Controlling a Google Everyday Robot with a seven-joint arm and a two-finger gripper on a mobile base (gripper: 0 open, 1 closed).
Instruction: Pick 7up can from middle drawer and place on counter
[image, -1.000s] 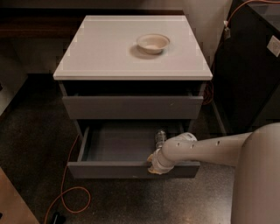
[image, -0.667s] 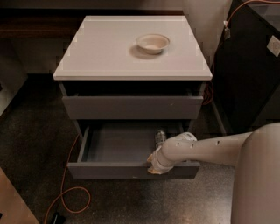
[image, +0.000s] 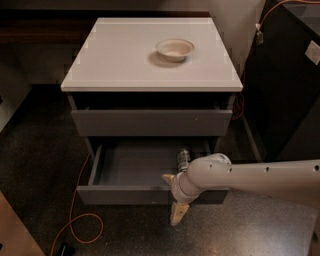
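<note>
Silver can (image: 183, 157) ungrasped at back right of open drawer (image: 131, 166). Gripper (image: 174, 196) at drawer front, fingers spread, empty. Next: lift clear, reach in, close on can.

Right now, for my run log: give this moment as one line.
middle drawer: open | can: inside it, right side, not held | claw: open at drawer front | counter: bowl

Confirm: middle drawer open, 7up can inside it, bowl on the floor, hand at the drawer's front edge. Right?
One error. The bowl sits on the counter, not on the floor, as the camera view shows. The rest holds: the middle drawer is open, the 7up can is inside it, and the hand is at its front edge.
</note>
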